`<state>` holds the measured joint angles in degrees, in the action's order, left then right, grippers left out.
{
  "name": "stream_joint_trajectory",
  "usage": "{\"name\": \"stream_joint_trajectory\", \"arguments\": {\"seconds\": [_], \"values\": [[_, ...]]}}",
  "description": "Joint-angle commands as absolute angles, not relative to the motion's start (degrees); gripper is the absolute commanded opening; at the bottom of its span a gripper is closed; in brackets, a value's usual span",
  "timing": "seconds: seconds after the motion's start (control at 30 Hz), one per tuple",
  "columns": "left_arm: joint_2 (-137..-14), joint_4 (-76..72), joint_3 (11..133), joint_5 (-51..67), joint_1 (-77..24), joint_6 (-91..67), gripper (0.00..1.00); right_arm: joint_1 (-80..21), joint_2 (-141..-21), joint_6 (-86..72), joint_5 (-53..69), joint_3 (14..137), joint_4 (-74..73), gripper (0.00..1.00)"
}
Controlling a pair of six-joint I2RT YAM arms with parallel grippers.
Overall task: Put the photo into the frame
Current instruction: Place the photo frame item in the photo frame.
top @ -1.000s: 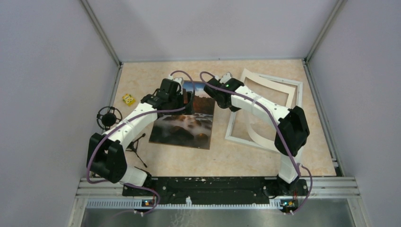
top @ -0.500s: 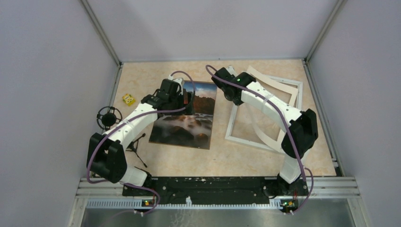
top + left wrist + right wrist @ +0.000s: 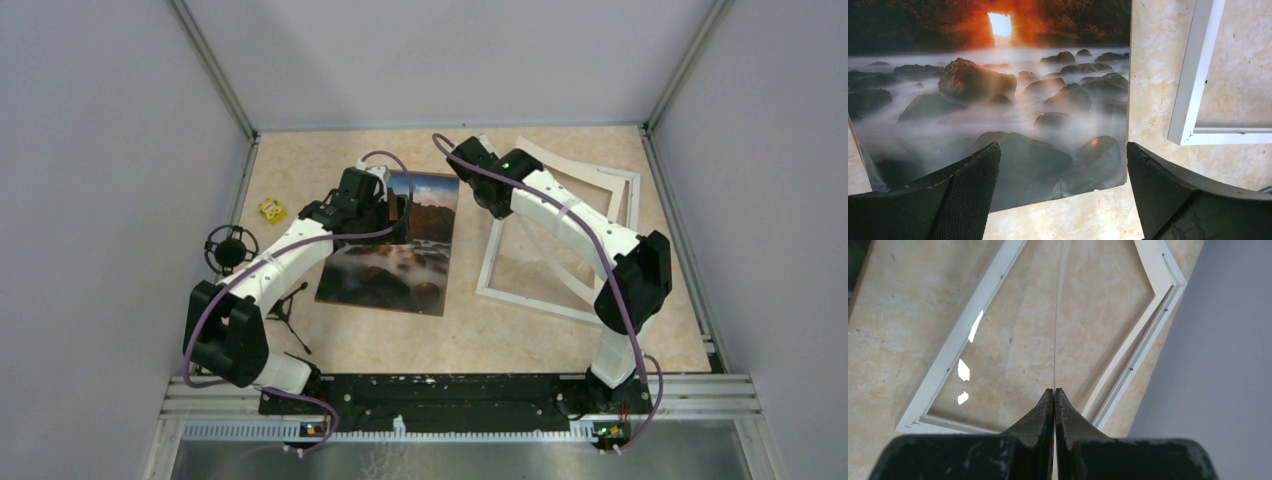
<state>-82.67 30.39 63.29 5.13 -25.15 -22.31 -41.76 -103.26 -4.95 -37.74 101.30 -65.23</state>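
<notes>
Photo [image 3: 988, 100], a dark rectangular landscape print with an orange-red sun over misty rocks, lies flat on the beige table [image 3: 300, 170] directly beneath the left gripper [image 3: 1063, 190]. That gripper's jaws stand spread apart, released. The thin white rectangular frame [image 3: 530, 303] lies just to its right. Above the frame, the right gripper [image 3: 1054, 395] is clenched on a flat white mat [image 3: 560, 163], held raised and bowed.

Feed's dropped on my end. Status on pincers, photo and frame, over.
Left pincer open, low over the photo. Right pincer shut on the white mat, held above the frame. Photo flat beside frame, not in. Mat hangs over the opening.
</notes>
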Motion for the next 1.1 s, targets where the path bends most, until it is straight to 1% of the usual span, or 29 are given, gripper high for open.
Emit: {"name": "stream_joint_trajectory", "arguments": {"seconds": [0.0, 0.27, 0.43, 0.6, 0.63, 0.7, 0.8, 0.93, 1.07], "values": [[-82.41, 28.56, 63.08, 5.51, -25.11, -21.45, 0.98, -41.65, -101.22, -3.56, -39.34, 97.64, -63.68, 0.00], [-82.44, 28.39, 63.01, 6.33, -25.06, -21.53, 0.98, -41.58, -99.18, -3.16, -40.04, 92.28, -63.48, 0.00], [-82.46, 28.39, 63.06, 6.37, -25.12, -21.53, 0.98, -41.05, -97.30, -5.68, -38.39, 89.19, -60.78, 0.00], [-82.38, 28.39, 63.02, 6.42, -25.14, -21.45, 0.98, -40.98, -96.78, -6.87, -40.01, 85.33, -58.42, 0.00], [-82.40, 28.39, 62.97, 6.49, -25.14, -21.45, 0.98, -40.99, -96.78, -7.08, -40.23, 84.86, -58.04, 0.02], [-82.37, 28.30, 62.94, 6.48, -25.10, -21.45, 0.98, -40.94, -96.81, -7.35, -40.22, 84.67, -57.52, 0.13], [-82.28, 28.30, 62.93, 6.35, -25.11, -21.45, 0.98, -40.95, -97.14, -8.34, -39.45, 85.15, -57.59, 0.37], [-82.21, 28.25, 62.82, 6.32, -25.14, -21.44, 0.98, -40.68, -97.04, -9.48, -37.21, 86.00, -56.85, 0.56], [-82.05, 28.04, 62.66, 6.46, -25.11, -21.36, 0.98, -39.52, -96.27, -10.99, -29.88, 86.83, -54.68, 0.74]]}}
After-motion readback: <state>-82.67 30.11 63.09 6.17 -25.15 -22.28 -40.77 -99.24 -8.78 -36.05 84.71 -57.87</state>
